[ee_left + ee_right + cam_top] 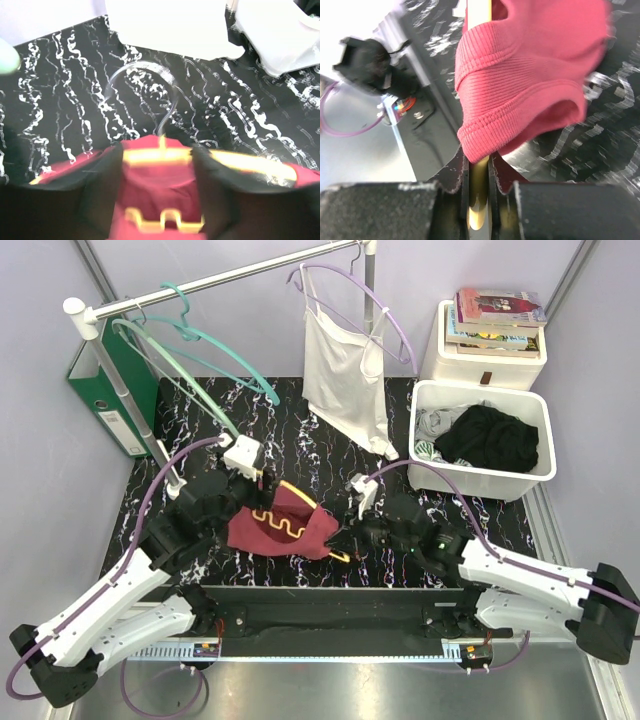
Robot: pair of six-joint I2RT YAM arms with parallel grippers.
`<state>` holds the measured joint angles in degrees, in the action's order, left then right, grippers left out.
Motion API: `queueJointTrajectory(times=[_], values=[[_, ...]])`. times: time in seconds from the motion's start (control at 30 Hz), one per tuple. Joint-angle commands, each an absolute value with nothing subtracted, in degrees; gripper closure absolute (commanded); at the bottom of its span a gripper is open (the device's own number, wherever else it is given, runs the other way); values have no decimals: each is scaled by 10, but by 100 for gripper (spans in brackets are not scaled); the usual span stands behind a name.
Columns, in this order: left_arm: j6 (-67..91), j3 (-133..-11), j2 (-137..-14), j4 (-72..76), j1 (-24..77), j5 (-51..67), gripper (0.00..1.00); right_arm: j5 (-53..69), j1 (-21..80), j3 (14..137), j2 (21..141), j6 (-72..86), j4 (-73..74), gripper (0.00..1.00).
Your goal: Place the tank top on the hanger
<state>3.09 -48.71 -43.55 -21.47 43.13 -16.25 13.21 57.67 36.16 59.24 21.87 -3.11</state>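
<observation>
Yellow hanger [478, 212] tip clamped in R pincer [479, 172]

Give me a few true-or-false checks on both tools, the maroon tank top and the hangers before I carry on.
1. The right tool is shut on one end of the yellow hanger. True.
2. The tank top lies in the white bin. False: it is held up above the table, draped over the hanger; the bin holds a black garment.
3. The left tool is open, one finger on each side of the hanger's top. True.
4. The white camisole hangs on a teal hanger. False: it hangs on the lilac hanger.
</observation>
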Motion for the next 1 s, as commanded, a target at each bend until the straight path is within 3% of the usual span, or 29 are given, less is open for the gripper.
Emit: queueJointTrajectory(times=[0.0, 0.07, 0.13, 0.7, 0.97], values=[[33, -491, -425, -173, 433, -147, 21, 49, 571, 355, 530, 233, -34, 100], [33, -492, -426, -174, 433, -149, 5, 30, 572, 356, 514, 234, -10, 100], [35, -492, -426, -174, 434, -152, 1, 4, 571, 353, 505, 232, 19, 100], [32, -485, -377, -177, 434, -224, 1, -216, 567, 475, 483, 105, 108, 100], [33, -486, -375, -178, 433, -219, 1, -172, 501, 565, 527, 50, 91, 100]])
